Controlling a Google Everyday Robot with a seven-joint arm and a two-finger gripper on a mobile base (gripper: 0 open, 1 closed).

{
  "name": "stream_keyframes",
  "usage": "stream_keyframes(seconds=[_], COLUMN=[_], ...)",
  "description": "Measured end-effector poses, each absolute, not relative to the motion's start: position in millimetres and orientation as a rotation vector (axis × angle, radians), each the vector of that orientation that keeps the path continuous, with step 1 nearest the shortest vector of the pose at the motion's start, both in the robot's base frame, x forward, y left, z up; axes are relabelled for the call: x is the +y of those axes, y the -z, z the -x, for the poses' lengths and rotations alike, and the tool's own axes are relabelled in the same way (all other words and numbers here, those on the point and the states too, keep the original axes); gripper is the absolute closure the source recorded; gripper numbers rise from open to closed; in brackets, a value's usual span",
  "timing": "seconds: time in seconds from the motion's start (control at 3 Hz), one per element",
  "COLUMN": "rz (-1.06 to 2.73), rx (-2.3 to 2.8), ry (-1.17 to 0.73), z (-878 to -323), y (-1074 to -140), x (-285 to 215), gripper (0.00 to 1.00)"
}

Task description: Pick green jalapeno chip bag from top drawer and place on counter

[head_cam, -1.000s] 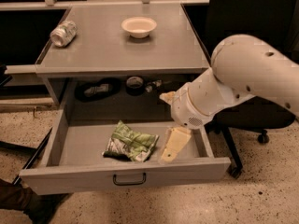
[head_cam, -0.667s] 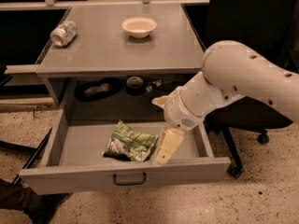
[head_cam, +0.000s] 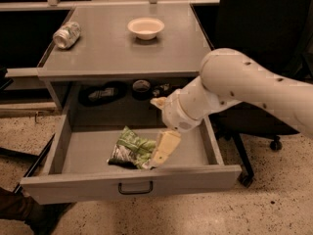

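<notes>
top drawer (head_cam: 88,189) is pulled fully out, one dark curved handle (head_cam: 135,187) at the centre of its front panel

green jalapeno chip bag (head_cam: 129,148): 1, lying flat on the drawer floor, around the middle and toward the front panel, crumpled. Light green and white with a dark lower edge. There's print on it but nothing I can read, so no brand confirmed

gripper (head_cam: 157,156): 1, inside the drawer, angled down and leftward, its cream tip touching the bag's right edge. Jaw state: open, two cream pieces show with a wide gap between them

arm (head_cam: 244,84): 1, white with small dark dots, comes in over the drawer's right wall

counter (head_cam: 122,55): directly above the drawer, flat grey top. On it:
- 1 crushed can (head_cam: 66,34), silvery-green, on its side over the drawer's left end, label unreadable
- 1 bowl (head_cam: 145,27), pale, upright, about over the drawer's middle, toward the back

In the recess behind the drawer, under the counter: 3 dark items (head_cam: 102,93), can't identify them

1 black office chair (head_cam: 274,141) stands to the drawer's right, behind the arm
</notes>
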State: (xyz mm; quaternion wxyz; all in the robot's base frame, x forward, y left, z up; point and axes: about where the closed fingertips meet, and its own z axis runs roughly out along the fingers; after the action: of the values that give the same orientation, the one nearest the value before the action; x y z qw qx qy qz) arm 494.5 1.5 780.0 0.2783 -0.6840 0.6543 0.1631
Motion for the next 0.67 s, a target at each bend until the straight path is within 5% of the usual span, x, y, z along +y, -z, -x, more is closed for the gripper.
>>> stream_keyframes(seconds=[0.67], rz=[1.752], rx=[1.617], ry=[-0.322], z=[-563], y=[-736], x=[47], gripper=[0.00])
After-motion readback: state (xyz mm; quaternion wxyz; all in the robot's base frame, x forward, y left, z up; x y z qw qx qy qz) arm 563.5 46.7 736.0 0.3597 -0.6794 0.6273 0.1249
